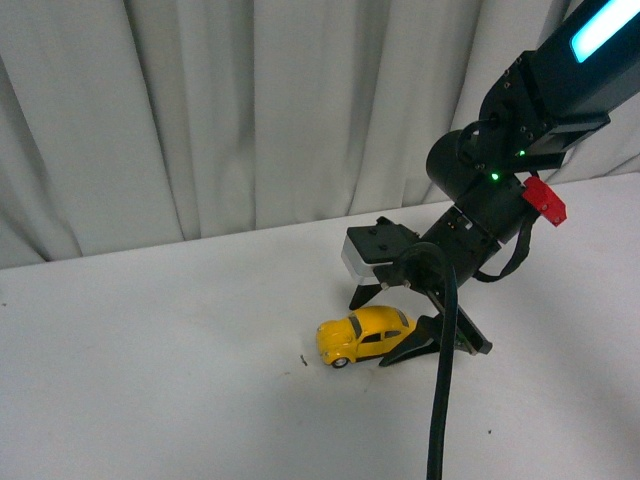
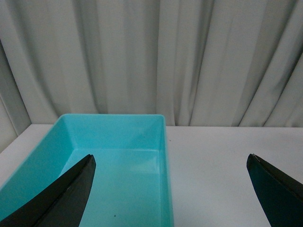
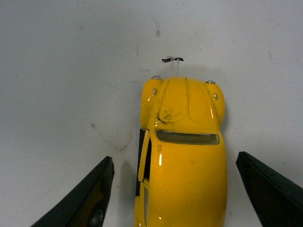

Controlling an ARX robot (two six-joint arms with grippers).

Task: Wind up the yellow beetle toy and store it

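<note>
The yellow beetle toy (image 1: 365,335), glossy and rounded (black scuffs on its bonnet), sits on the matte white counter (image 1: 150,360) between the 2 tapered black fingers (image 3: 90,194) of the right pincer (image 1: 368,332), which is spread wide, with neither finger touching it. The left pincer (image 2: 171,158) is likewise spread, with a smooth rectangular teal plastic bin (image 2: 118,125) ahead of it.

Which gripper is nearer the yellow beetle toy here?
Right. The right gripper straddles the yellow beetle toy, with an open finger on either side, not touching. The left gripper is outside the front view, open and facing a turquoise bin, with no toy in sight.
</note>
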